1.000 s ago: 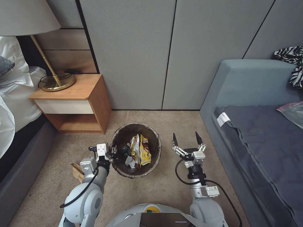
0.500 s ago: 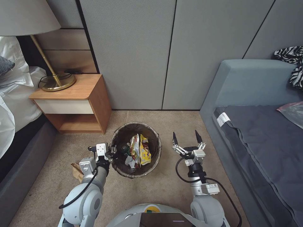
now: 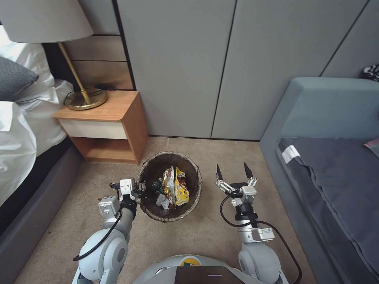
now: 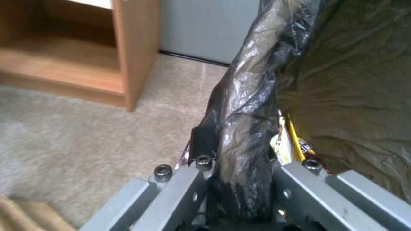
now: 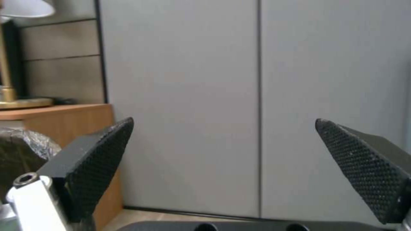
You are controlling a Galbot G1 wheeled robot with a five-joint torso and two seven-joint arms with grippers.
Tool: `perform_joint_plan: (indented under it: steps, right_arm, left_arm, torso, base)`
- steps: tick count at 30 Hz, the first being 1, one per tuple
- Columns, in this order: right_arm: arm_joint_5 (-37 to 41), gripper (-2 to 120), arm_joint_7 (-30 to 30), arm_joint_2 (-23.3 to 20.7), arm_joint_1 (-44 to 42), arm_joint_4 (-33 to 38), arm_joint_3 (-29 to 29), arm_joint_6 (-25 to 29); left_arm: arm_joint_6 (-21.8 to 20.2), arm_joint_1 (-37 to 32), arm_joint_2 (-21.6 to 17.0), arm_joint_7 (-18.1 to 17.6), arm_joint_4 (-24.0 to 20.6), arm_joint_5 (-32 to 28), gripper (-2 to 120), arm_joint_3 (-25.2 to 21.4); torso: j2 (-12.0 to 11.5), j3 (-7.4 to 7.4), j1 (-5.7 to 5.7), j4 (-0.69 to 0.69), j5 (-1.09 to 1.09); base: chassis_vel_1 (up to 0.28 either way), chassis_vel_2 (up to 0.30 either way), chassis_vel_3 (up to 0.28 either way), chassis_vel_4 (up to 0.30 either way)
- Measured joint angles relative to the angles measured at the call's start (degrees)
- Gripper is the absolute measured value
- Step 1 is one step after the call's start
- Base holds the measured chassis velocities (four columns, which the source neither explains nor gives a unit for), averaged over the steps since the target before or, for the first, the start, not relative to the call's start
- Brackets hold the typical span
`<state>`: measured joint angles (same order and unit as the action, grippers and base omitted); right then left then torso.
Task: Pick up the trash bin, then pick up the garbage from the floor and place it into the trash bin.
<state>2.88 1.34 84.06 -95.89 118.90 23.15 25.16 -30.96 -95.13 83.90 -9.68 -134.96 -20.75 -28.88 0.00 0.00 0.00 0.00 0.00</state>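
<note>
left gripper [image 3: 139, 192]: we see it clamped on the trash bin [image 3: 196, 189] rim, liner pinched between the fingers [image 4: 205, 144].
right gripper [image 3: 233, 174]: we see it just beside the bin, holding nothing, fingers spread wide.
trash bin: on the carpet [image 3: 205, 232] between both grippers, near the nightstand [image 3: 114, 114].
garbage [image 3: 175, 189]: we see wrappers and a tissue inside the bin.
</note>
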Motion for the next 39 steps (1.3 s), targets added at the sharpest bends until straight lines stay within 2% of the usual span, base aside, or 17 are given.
perform_joint_plan:
  steps: [39]
  right_arm:
    - [0.7, 100, -0.9, 0.1, 0.6, 0.0, -0.1, -0.1]
  left_arm:
    - [0.9, 0.1, 0.3, 0.7, 0.2, 0.7, 2, 0.1]
  torso:
    - [0.0, 0.0, 0.0, 0.0, 0.0]
  base:
    - [0.115, 0.112, 0.119, 0.118]
